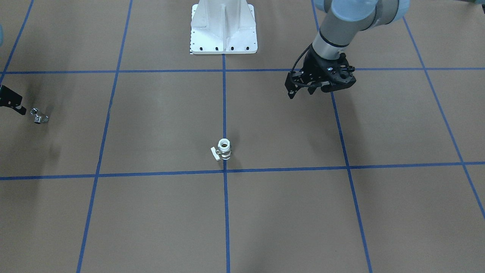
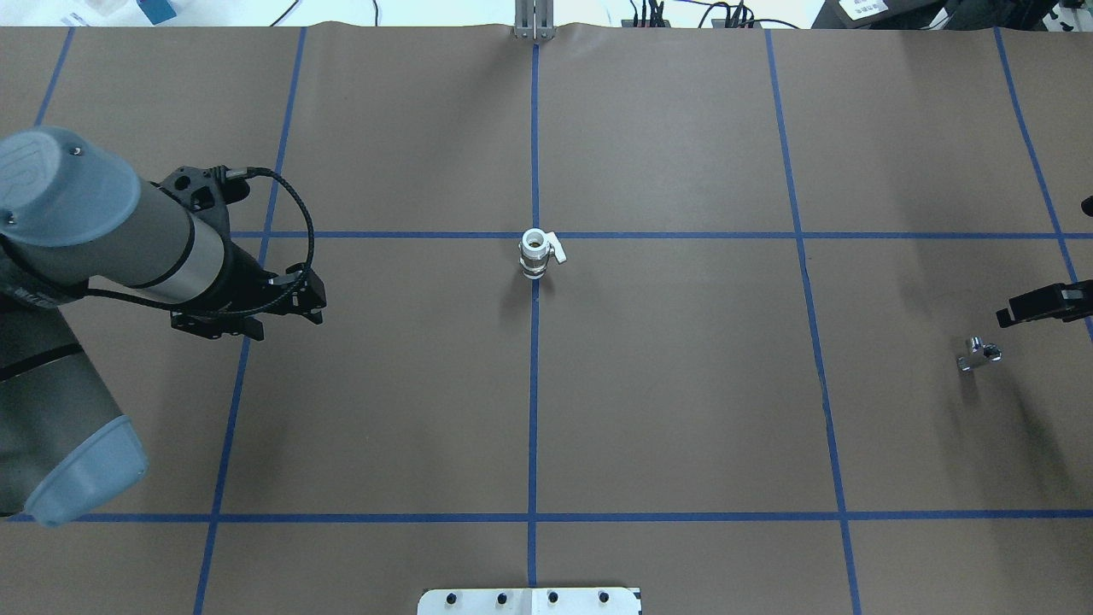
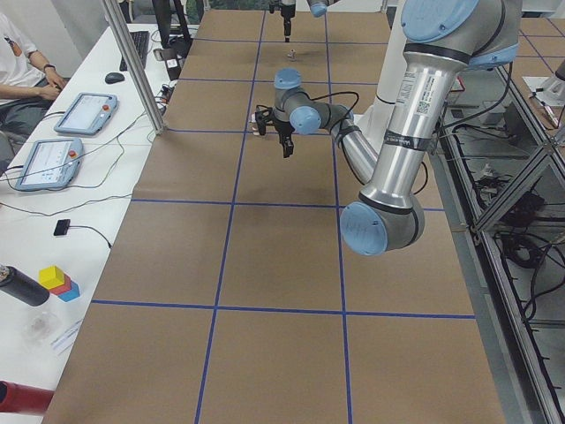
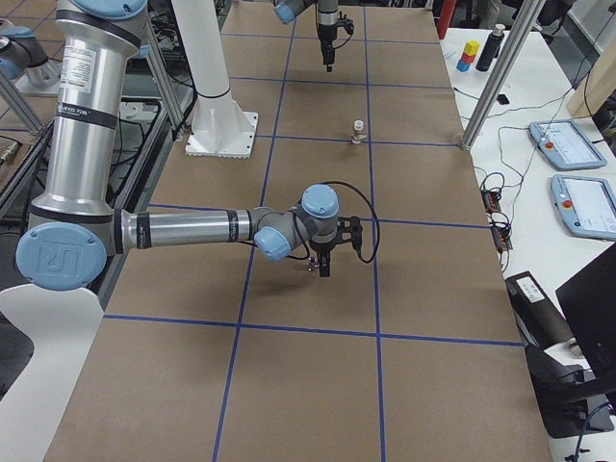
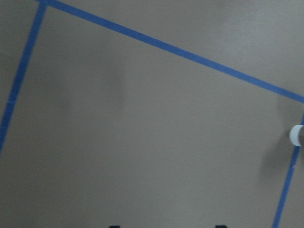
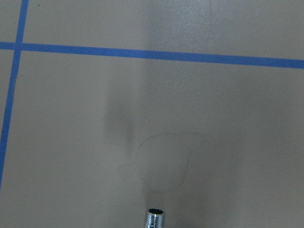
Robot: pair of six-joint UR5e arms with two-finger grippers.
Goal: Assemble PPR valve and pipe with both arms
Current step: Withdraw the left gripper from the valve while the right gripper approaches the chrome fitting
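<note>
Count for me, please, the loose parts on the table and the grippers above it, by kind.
Valve: 1
Chrome pipe fitting: 1
Grippers: 2, the left gripper and the right gripper
Total: 4

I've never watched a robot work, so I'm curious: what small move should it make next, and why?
Probably the right gripper should shift over the pipe and lower onto it: the pipe lies free beside it, while the PPR valve stands ungripped at centre.
</note>
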